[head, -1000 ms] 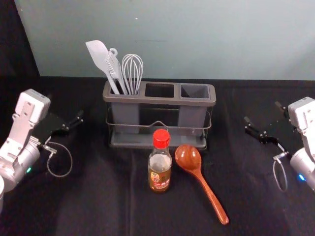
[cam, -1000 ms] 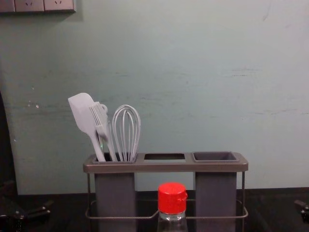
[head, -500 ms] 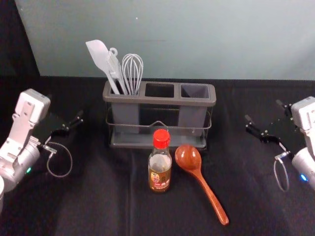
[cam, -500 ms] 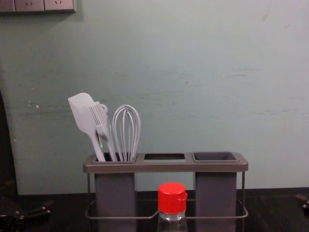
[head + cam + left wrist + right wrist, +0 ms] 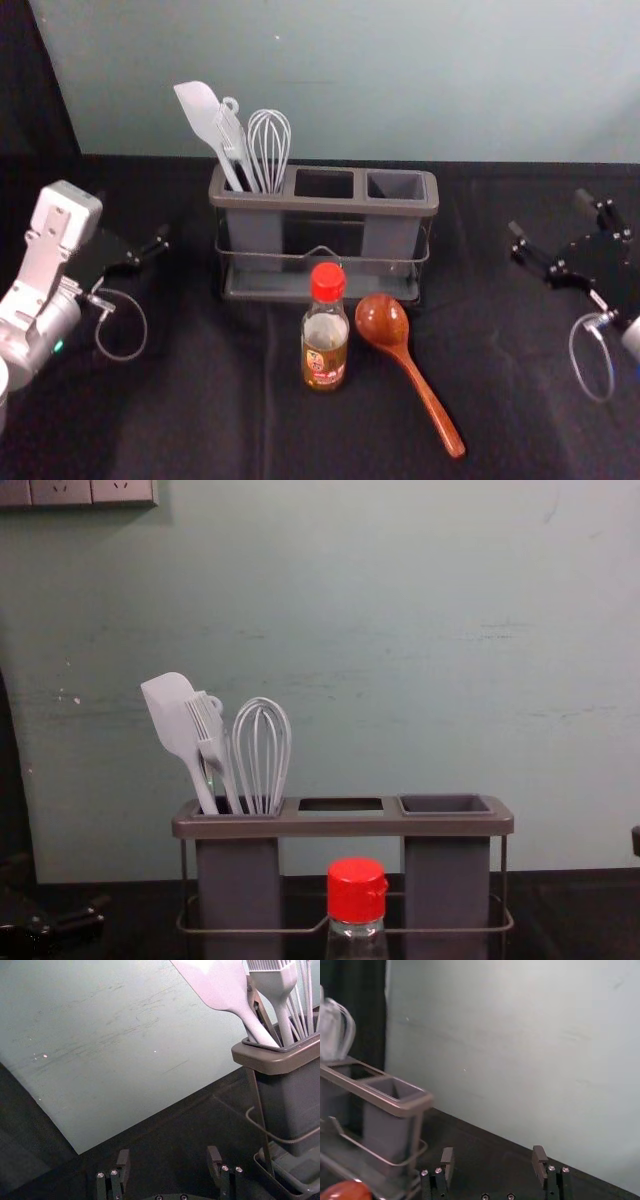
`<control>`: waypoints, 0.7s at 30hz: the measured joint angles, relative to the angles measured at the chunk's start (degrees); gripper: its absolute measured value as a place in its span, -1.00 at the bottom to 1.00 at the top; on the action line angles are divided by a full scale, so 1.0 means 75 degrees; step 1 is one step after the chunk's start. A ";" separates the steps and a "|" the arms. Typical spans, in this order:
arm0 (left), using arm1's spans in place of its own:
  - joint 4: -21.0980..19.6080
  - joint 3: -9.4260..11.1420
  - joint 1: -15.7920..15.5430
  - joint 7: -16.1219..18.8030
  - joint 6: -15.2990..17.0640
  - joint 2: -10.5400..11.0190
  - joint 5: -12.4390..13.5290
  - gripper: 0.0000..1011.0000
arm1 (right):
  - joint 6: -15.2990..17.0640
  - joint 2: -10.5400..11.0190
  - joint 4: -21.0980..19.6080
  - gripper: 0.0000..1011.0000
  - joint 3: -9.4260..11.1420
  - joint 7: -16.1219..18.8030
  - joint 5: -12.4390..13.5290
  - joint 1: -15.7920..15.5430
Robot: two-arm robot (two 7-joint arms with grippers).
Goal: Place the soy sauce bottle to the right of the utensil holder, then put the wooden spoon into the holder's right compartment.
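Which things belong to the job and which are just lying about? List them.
Job: soy sauce bottle; wooden spoon; utensil holder; right gripper, open, at the right.

Just there: spatula, brush and whisk, in the holder's left compartment; wall sockets; left gripper, apparently idle, at the left.

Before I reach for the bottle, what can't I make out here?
- Soy sauce bottle, chest view: lower part cut off by the bottom edge.
- Its label, head view: print too small to read.
- Wooden spoon, right wrist view: handle cut off by the edge.
- Right compartment, head view: floor hidden by its front wall.
- Right gripper, head view: arm behind it cut off by the edge.
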 joint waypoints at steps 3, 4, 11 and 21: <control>0.0000 -0.0001 0.0000 0.0000 0.0000 0.0000 0.0000 0.99 | -0.0071 0.0108 -0.0311 0.98 0.0161 0.0188 0.0222 -0.0289; 0.0000 0.0000 0.0000 0.0000 0.0000 0.0000 0.0000 0.99 | -0.0090 0.0135 -0.0389 0.98 0.0204 0.0246 0.0290 -0.0365; 0.0000 0.0000 0.0000 0.0000 0.0000 0.0000 0.0000 0.99 | -0.0306 0.0417 -0.0955 0.98 0.0581 0.1019 0.1103 -0.1029; 0.0000 0.0000 0.0000 0.0000 0.0000 0.0000 0.0000 0.99 | -0.0280 0.0823 -0.1381 0.98 0.0703 0.2785 0.2318 -0.1469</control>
